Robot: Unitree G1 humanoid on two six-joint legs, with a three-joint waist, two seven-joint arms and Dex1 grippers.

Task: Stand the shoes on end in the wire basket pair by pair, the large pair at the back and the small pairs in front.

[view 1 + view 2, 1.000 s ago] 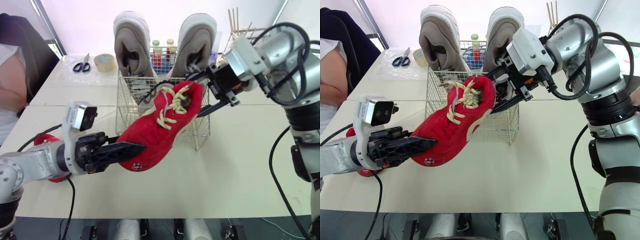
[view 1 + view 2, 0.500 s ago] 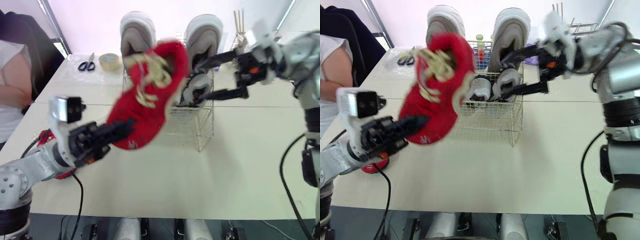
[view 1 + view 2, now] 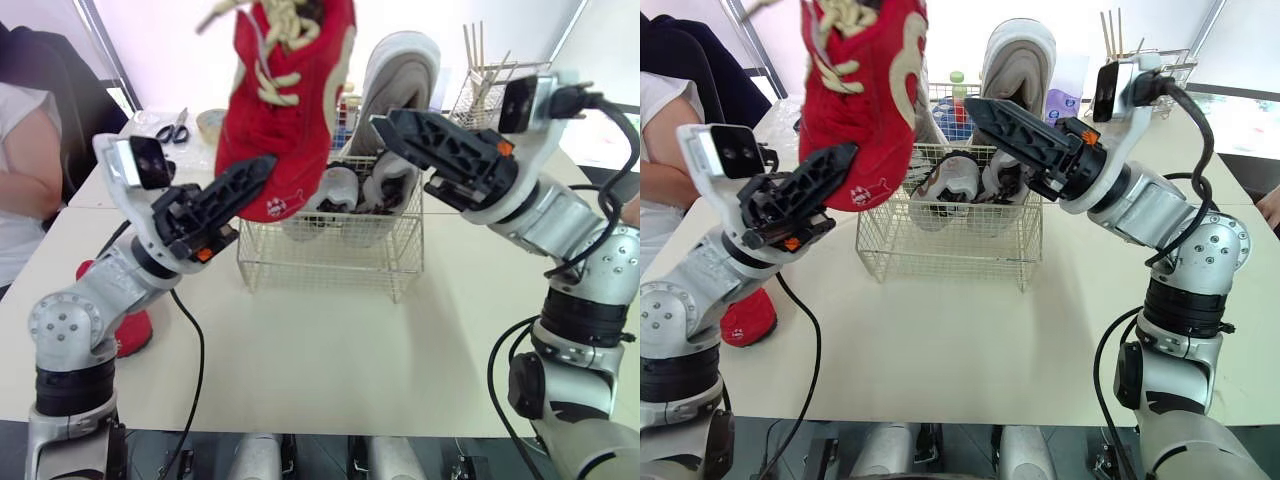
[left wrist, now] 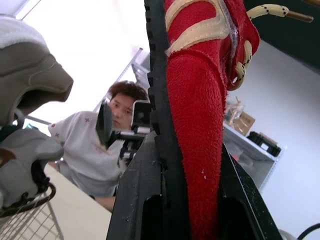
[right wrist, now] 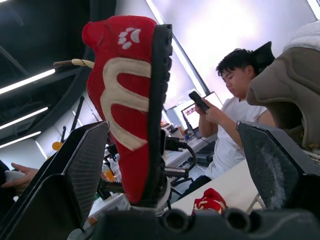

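Red shoe [image 3: 285, 110] stands upright above the basket's [image 3: 330, 265] left side, toe clamped in left end effector [image 3: 262, 172]; right end effector [image 3: 982, 125] is spread wide.

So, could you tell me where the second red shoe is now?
In the eye views, the second red shoe lies on the table beneath the left arm, left of the wire basket; the left gripper holds the first red shoe.

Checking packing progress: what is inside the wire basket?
The basket holds two large grey shoes at the back and two small grey shoes in front. The red shoe held above it covers the back left corner.
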